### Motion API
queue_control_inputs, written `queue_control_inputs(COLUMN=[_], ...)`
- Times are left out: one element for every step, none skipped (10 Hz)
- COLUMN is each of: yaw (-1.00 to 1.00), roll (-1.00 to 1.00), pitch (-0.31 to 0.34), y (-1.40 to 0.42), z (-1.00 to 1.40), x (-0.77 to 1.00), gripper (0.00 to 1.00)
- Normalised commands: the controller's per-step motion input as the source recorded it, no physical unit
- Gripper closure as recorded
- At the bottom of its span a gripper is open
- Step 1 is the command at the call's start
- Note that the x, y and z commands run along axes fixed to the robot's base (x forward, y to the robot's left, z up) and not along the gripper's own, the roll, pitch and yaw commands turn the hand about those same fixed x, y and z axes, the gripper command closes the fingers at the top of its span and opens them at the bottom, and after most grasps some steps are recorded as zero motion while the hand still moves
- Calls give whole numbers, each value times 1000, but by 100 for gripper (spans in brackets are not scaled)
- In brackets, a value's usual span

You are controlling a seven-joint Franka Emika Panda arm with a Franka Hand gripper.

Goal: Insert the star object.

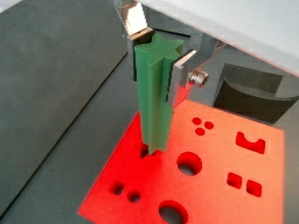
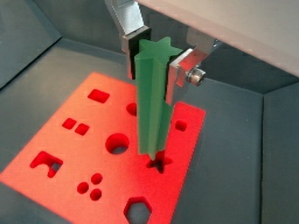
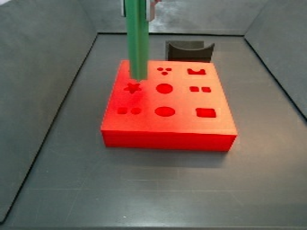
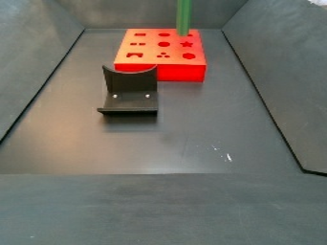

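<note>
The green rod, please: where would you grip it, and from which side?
Grip the green rod at its top end, coming from above, as the gripper does now. It stands upright with its lower tip just above the red block, a little off the star hole, so the upper end is free, and the fingers clamp opposite sides.

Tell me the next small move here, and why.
Probably a small sideways shift to line the rod up over the star hole, then lowering. The gripper is shut on the green rod, which stands upright with its lower tip just above the red block, a little off the star hole, as both side views show. It has not entered yet, so keep the rod vertical. The dark curved piece sits apart.
</note>
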Motion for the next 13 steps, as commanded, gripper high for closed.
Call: queue_control_inputs(yaw=[0, 0, 0, 0, 0, 0, -20, -3, -17, -23, -31, -34, -20], roll=[-113, -107, -74, -23, -1, 0, -6, -6, -9, -4, 0, -1, -7], pitch=[-99, -103, -123, -131, -116, -111, -77, -60, -61, -71, -76, -81, -84], y=[109, 40, 0, 0, 0, 0, -46, -46, -34, 0, 0, 0, 0], z=[0, -26, -111, -214, -249, -246, -86, -69, -71, -129, -180, -191, -160], x=[-46, -6, 0, -109, -129, -186, -60, 0, 0, -26, -57, -37, -37], gripper=[100, 100, 100, 100, 100, 100, 100, 100, 100, 100, 100, 100, 100])
